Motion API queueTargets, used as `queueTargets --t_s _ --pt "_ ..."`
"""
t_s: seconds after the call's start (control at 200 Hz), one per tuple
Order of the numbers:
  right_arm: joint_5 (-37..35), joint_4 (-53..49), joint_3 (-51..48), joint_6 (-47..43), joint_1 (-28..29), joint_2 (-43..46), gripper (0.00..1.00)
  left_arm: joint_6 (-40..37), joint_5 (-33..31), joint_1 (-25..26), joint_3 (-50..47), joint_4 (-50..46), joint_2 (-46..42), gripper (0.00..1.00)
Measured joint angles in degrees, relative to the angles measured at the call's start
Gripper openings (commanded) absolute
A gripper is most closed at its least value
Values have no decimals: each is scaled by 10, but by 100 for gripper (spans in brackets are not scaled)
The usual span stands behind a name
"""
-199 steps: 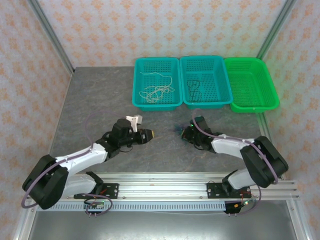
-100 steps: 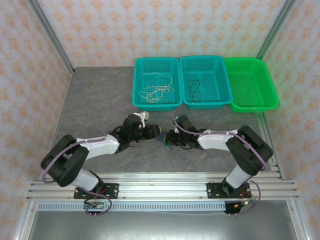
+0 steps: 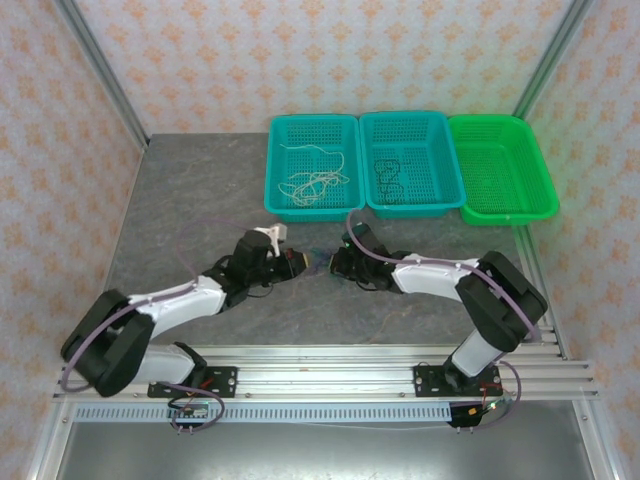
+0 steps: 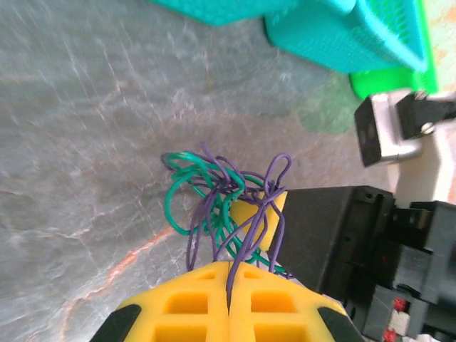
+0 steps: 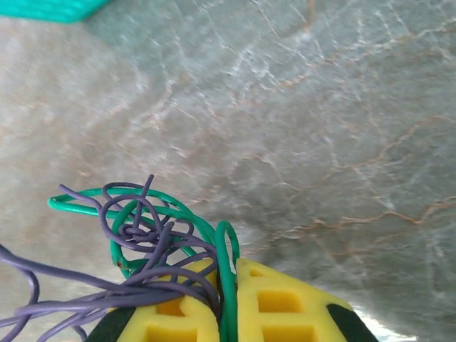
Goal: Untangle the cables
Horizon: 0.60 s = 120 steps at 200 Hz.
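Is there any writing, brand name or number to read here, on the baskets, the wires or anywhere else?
No text can be read in any view.
baskets: plain mesh, no label seen.
wires: bare purple and green, no tags.
circuit board on the front rail: any print is too small to read.

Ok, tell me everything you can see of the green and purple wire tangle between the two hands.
The tangle is thin, glossy, plastic-looking wire in teal-green and purple, curled into loose loops that knot together near its middle. It is stretched between the two hands over the grey, stone-patterned table. The left hand is shut on purple strands. The right hand is shut on a green strand, with purple ones draped over one pad.
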<state>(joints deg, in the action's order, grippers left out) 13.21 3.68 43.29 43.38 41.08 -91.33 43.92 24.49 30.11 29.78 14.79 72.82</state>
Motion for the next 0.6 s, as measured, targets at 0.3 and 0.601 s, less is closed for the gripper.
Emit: queueTargets --t_s 0.3,0.601 --pt "-73 -43 -53 88 -92 19 23 -39 -26 -119 -23 -104 -120 0" --pt "-85 -49 -66 56 -91 69 79 -45 7 -119 -40 -109 -105 0"
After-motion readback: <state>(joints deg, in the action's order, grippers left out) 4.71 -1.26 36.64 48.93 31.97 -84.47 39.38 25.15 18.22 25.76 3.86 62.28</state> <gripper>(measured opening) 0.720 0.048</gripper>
